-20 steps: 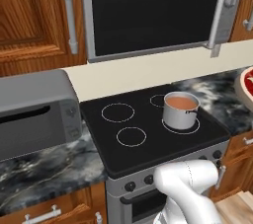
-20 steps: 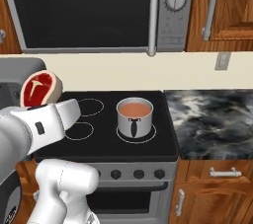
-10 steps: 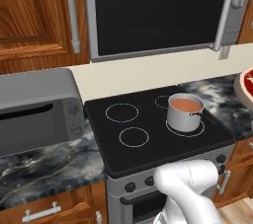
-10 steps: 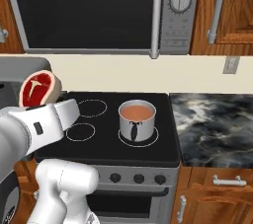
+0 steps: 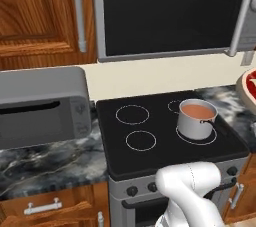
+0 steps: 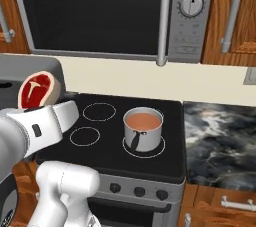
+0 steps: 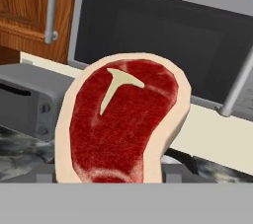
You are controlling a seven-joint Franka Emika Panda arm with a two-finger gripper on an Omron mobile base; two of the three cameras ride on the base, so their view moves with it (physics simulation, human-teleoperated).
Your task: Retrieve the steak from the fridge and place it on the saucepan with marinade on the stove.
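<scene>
Steak (image 6: 36, 89): out of the fridge, carried upright at the end of the arm, in front of the stove (image 6: 165, 168) and well left of the saucepan (image 6: 143, 130). In the hand view it stands close before the camera. Fingers: hidden behind the meat; judged to be pinching the steak, since nothing else supports it. Saucepan sits on the front right burner, marinade (image 6: 143, 120) filling it. Retrieval done; left to do: carry forward and right, lower, release over the pan.
</scene>
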